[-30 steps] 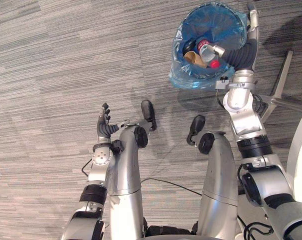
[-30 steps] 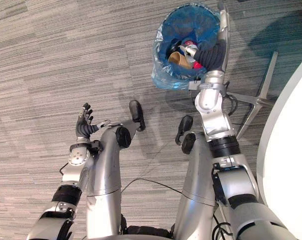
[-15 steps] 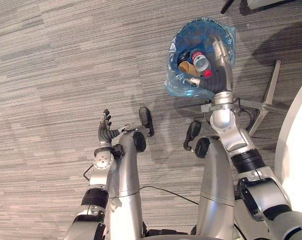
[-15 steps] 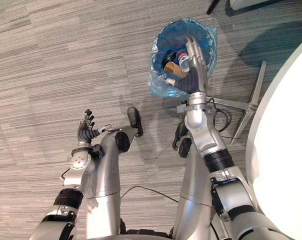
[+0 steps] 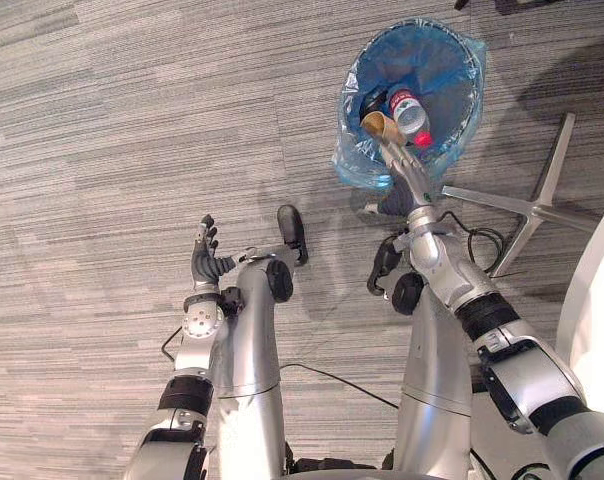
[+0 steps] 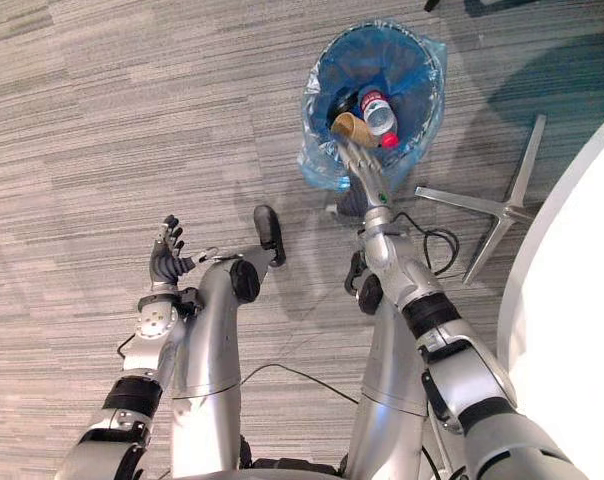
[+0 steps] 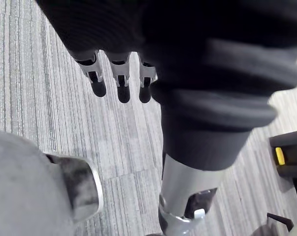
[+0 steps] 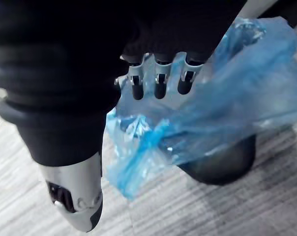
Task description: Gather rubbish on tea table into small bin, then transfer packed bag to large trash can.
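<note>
The small bin (image 8: 222,164) stands on the grey carpeted floor (image 5: 132,120), lined with a blue bag (image 5: 447,60) whose crumpled rim spills over the bin's edge all round. Inside the bin lie a clear bottle (image 5: 409,112) with a red cap and a brown paper cup (image 5: 377,124), the cup on the side nearest the robot. On the robot's left of the bin the floor is wide open. On the other side, a silver chair base (image 5: 542,205) spreads its legs close to the bin, and beyond that curves the edge of a white table (image 6: 582,300).

The right hand (image 5: 407,172) reaches forward on a stretched arm to the bin's near rim. Its fingers (image 8: 158,81) are straight and spread over the bag's loose plastic, gripping nothing; I cannot tell whether they touch it. The left hand (image 5: 208,262) hangs well away from the bin, low at the robot's side, fingers relaxed and empty.
</note>
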{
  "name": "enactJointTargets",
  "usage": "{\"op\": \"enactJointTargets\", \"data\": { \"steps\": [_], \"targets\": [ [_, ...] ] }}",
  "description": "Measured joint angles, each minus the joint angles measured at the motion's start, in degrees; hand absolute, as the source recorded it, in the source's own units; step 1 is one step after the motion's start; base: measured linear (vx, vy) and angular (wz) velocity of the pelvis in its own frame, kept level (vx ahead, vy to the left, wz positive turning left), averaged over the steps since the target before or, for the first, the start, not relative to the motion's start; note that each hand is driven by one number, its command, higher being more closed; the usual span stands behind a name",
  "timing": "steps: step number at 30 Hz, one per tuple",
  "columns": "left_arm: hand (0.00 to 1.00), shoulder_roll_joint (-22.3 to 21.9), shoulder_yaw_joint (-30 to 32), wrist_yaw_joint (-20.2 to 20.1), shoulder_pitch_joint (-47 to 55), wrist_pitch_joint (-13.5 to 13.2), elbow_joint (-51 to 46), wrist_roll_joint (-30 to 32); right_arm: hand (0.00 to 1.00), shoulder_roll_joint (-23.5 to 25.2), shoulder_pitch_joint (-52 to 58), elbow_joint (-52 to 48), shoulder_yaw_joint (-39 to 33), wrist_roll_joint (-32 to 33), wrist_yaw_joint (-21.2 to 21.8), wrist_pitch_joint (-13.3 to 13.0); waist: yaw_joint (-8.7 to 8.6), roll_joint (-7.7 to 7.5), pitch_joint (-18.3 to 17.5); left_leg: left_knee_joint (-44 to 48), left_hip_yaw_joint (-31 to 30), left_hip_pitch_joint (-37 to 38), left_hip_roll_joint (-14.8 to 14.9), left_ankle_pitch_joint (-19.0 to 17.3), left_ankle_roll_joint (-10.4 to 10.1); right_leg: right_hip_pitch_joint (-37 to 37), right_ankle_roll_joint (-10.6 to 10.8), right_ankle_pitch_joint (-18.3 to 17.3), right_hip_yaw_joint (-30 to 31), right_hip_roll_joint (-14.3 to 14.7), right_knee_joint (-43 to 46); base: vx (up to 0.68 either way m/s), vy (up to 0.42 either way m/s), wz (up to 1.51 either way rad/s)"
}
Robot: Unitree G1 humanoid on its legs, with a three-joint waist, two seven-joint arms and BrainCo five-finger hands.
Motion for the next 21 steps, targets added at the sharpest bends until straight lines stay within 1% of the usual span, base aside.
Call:
{"op": "enactJointTargets", "data": {
  "steps": [1,2,11,19,21],
  "targets": [
    [0.00,0.0,0.0,0.0,-0.1,0.0,0.0,0.0,0.00,0.1,0.0,0.3,0.0,-0.2,0.0,0.2,0.00,0.00,0.0,0.0,-0.1,-0.1,0.0,0.0,0.0,0.0,0.0,0.0,-0.1,0.0,0.0,-0.03,0.027,0.04],
    [0.00,0.0,0.0,0.0,-0.1,-0.1,-0.1,-0.1,1.00,0.2,0.0,1.0,0.0,-0.3,-0.1,0.4,0.00,0.00,0.0,0.0,-0.4,-0.3,0.0,0.1,-0.1,0.0,-0.1,-0.1,-0.4,0.0,0.0,-0.03,0.023,0.04],
    [0.00,0.1,0.0,0.0,-0.8,-0.6,-0.2,-1.0,1.00,1.7,-2.0,4.3,-1.6,-0.7,-0.3,2.2,0.14,0.00,0.0,-0.1,-1.1,-1.5,-0.1,0.3,-0.5,-1.0,-0.6,-0.7,-1.1,0.0,0.4,-0.02,0.015,0.03],
    [0.00,0.1,0.0,0.0,-0.9,-0.4,-0.8,-1.1,1.00,2.7,-1.2,4.2,-1.6,-0.4,-0.1,2.1,0.08,0.00,0.0,-0.2,-1.3,-1.5,0.0,0.4,-0.7,-1.0,-0.6,-1.2,-1.2,0.1,0.5,0.00,0.003,0.00],
    [0.00,0.1,0.0,0.0,-0.9,0.1,-1.0,-1.1,1.00,3.0,-1.1,3.4,-1.7,0.0,-0.2,2.1,0.09,0.00,0.0,-0.2,-1.3,-1.5,0.0,0.4,-0.7,-1.0,-0.5,-1.2,-1.2,0.1,0.5,-0.01,0.018,0.00]
  ]
}}
